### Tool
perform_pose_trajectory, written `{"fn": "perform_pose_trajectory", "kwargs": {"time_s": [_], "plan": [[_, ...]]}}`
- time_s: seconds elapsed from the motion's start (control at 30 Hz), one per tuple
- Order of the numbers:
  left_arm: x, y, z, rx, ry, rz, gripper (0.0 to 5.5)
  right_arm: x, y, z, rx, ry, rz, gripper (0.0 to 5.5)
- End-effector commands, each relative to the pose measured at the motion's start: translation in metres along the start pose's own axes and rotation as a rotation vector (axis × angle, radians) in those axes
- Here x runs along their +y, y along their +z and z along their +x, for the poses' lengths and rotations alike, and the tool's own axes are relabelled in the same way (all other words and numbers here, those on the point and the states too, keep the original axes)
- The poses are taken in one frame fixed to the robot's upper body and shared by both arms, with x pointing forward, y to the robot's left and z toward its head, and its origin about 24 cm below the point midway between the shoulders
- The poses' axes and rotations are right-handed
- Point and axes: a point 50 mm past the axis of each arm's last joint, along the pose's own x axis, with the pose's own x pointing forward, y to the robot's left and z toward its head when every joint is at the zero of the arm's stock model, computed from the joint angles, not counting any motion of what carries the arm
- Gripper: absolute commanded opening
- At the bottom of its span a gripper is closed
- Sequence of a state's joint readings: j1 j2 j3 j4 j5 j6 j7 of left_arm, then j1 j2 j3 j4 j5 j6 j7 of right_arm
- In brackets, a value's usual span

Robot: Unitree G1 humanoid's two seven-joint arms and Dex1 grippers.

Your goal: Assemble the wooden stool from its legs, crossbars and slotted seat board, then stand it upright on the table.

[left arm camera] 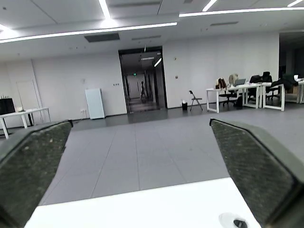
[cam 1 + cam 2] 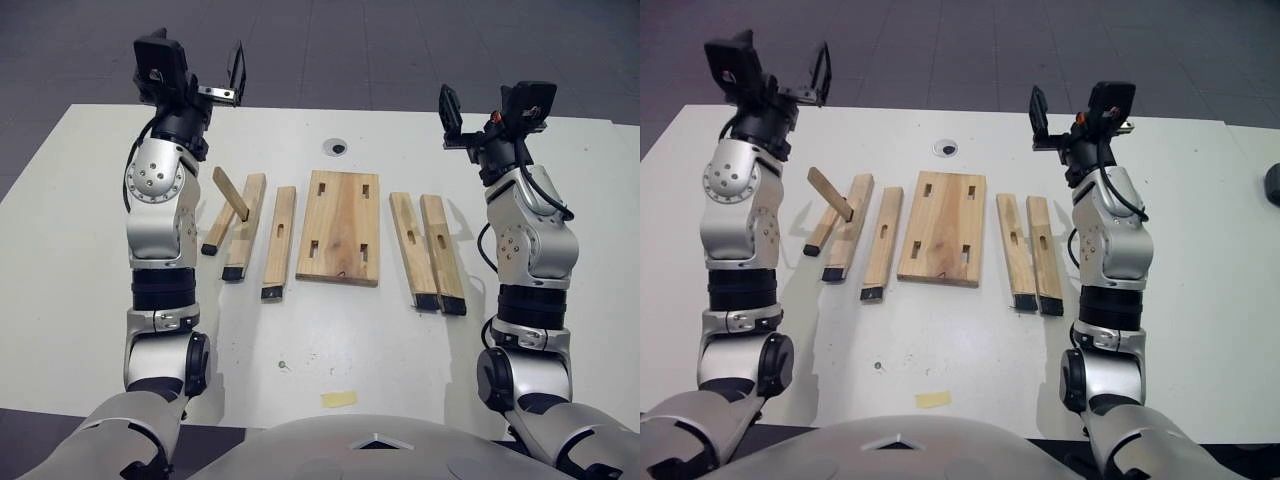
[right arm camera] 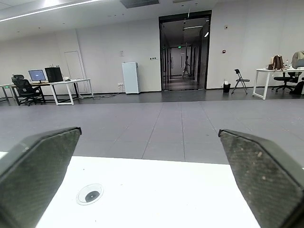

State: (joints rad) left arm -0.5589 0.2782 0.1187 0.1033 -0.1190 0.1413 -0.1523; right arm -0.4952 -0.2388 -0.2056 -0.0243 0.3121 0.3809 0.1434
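The slotted seat board (image 2: 342, 227) lies flat at the table's middle. Left of it lie a long leg (image 2: 279, 242), another leg (image 2: 245, 226) and a thinner bar (image 2: 215, 227), with a short crossbar (image 2: 230, 193) resting tilted across them. Two legs with black tips (image 2: 412, 235) (image 2: 443, 240) lie side by side right of the board. My left gripper (image 2: 196, 72) is raised over the table's far left, open and empty. My right gripper (image 2: 487, 108) is raised at the far right, also open and empty.
A round cable hole (image 2: 337, 147) sits in the white table (image 2: 300, 340) just beyond the board. A small yellow tape scrap (image 2: 339, 398) lies near the front edge. A dark object (image 2: 1272, 185) sits at the table's right edge.
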Motion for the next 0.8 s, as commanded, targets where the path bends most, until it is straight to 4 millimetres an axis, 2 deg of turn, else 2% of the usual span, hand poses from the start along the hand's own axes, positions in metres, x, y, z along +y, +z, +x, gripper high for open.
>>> {"fn": "perform_pose_trajectory", "kwargs": {"time_s": [0.03,0.17,0.3,0.37,0.43,0.5,0.6,0.7,0.8], "plan": [[-0.011,-0.046,-0.02,0.184,-0.036,0.023,5.38,0.0,0.003,0.001,-0.008,-0.003,0.005,5.4],[-0.019,-0.058,-0.028,0.223,-0.057,0.016,5.38,-0.001,0.003,0.001,-0.003,-0.002,0.001,5.4],[-0.018,-0.052,-0.022,0.183,-0.048,0.014,5.38,-0.001,0.002,0.002,0.001,0.002,0.0,5.4],[-0.014,-0.037,-0.019,0.094,-0.028,0.021,5.38,-0.001,0.001,0.001,0.004,0.0,0.0,5.4],[-0.007,-0.013,-0.02,-0.029,0.018,0.026,5.38,-0.003,0.0,0.0,0.008,-0.005,-0.001,5.4],[0.004,0.009,-0.028,-0.116,0.082,0.037,5.38,-0.006,-0.001,-0.002,0.013,-0.02,-0.001,5.4],[0.004,0.024,-0.047,-0.135,0.122,0.032,5.38,-0.01,-0.003,-0.005,0.023,-0.04,0.0,5.4],[-0.015,0.016,-0.072,-0.051,0.08,0.005,5.38,-0.012,-0.005,-0.009,0.032,-0.053,0.001,5.4],[-0.03,-0.013,-0.102,0.139,0.075,-0.002,5.38,-0.016,-0.006,-0.012,0.038,-0.066,0.001,5.4]]}}
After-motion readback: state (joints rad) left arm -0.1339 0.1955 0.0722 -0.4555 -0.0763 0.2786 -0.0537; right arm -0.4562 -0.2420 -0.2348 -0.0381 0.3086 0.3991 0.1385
